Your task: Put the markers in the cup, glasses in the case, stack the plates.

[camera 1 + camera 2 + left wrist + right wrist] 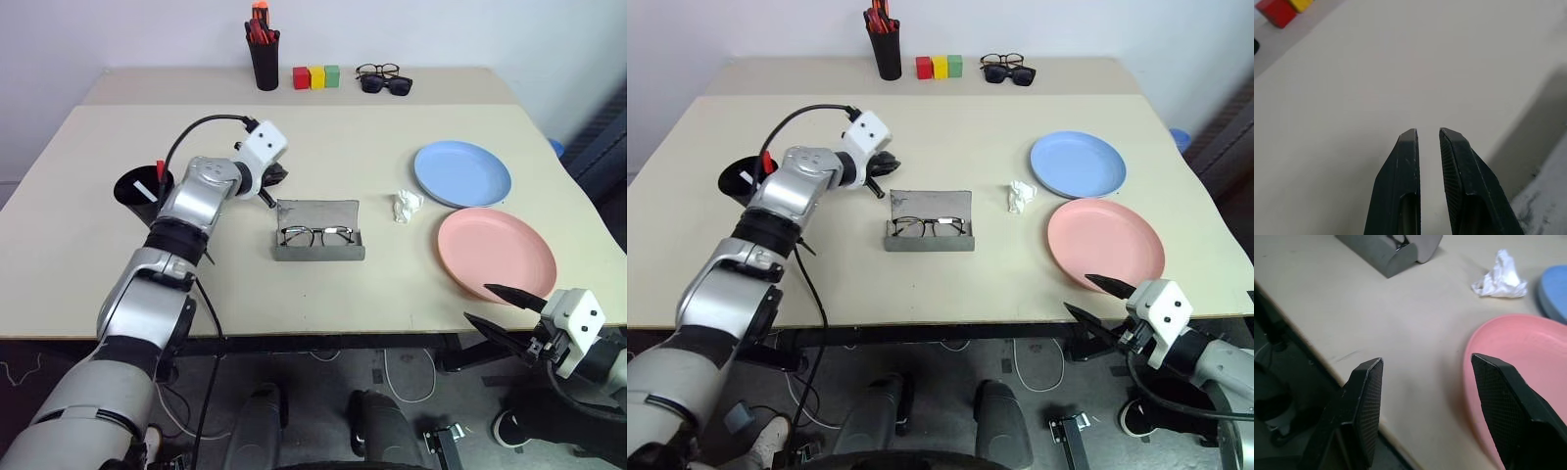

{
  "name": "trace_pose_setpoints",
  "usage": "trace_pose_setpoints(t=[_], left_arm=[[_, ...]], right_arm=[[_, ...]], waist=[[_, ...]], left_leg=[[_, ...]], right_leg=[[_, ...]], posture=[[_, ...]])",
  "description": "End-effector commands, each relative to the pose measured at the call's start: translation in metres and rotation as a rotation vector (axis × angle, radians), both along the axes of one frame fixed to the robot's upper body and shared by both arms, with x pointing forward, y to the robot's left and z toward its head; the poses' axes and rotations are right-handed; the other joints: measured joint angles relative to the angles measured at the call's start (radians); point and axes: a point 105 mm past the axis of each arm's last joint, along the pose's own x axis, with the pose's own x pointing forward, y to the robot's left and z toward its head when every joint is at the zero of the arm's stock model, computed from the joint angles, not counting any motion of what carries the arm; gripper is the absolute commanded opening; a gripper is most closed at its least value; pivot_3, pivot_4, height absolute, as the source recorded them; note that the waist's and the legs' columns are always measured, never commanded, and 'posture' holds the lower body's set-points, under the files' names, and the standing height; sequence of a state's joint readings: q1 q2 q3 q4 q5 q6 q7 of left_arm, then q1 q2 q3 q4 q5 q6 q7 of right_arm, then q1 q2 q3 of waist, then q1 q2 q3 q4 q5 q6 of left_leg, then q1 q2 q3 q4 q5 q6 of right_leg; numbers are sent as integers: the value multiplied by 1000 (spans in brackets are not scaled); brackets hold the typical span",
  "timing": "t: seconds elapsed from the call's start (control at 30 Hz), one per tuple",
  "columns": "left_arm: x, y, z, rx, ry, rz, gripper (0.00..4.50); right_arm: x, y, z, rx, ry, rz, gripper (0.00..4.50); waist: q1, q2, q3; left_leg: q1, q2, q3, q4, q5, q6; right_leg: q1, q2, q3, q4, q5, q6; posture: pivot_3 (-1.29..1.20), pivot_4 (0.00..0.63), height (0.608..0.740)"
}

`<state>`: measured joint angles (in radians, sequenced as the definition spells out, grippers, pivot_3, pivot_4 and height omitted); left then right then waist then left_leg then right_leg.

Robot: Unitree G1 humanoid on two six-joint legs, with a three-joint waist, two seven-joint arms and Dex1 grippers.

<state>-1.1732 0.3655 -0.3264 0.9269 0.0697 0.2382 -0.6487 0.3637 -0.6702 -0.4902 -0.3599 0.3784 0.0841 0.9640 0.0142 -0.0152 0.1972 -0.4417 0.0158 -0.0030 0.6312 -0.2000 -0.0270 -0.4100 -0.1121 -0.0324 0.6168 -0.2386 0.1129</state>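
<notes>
The left gripper [1427, 134], fingers nearly together and empty, hovers over the table [118, 245] at the 10 o'clock corner of the open case [318, 245], which holds the glasses [316, 235]. The right gripper [1425, 367], spread wide and empty, hangs off the table's edge at 6 o'clock from the pink plate [495, 252]; the blue plate [462, 173] lies just beyond. The markers [155, 180] stand in the cup [132, 191].

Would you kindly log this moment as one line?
left gripper: shut, by case lid | right gripper: open, near pink plate | glasses: in open case | plates: unstacked
</notes>
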Motion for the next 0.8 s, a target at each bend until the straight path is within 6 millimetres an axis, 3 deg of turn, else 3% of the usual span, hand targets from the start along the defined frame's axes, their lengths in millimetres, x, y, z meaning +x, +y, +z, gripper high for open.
trace_pose_setpoints(t=[0.03,0.23,0.5,0.63,0.8], left_arm=[[5,-12,13,90,-67,-63,661],[-6,-29,14,88,48,-223,661],[-22,-21,21,49,247,-318,661],[-14,-19,23,63,174,-271,661],[-11,-20,2,199,113,-269,661]], right_arm=[[2,-1,9,20,-51,-16,2920],[0,2,10,25,-52,-17,2920],[1,3,12,31,-51,-24,2920],[-1,2,9,33,-39,-21,2920],[-2,3,10,47,-47,-11,2920]], waist=[[1,0,0],[1,-1,1],[-1,-1,1],[1,-1,1],[1,-1,1]], left_leg=[[0,0,0,0,0,0],[-1,0,0,0,0,0],[-1,0,0,1,0,0],[-1,0,-1,1,0,0],[-1,0,-1,2,0,0]], right_leg=[[0,0,0,0,0,0],[0,0,0,-1,0,0],[0,0,-1,-1,-1,-2],[0,0,-1,0,0,0],[1,0,0,0,1,1]], posture=[[0,150,740],[0,150,740],[0,150,740],[0,150,740],[0,150,740]])
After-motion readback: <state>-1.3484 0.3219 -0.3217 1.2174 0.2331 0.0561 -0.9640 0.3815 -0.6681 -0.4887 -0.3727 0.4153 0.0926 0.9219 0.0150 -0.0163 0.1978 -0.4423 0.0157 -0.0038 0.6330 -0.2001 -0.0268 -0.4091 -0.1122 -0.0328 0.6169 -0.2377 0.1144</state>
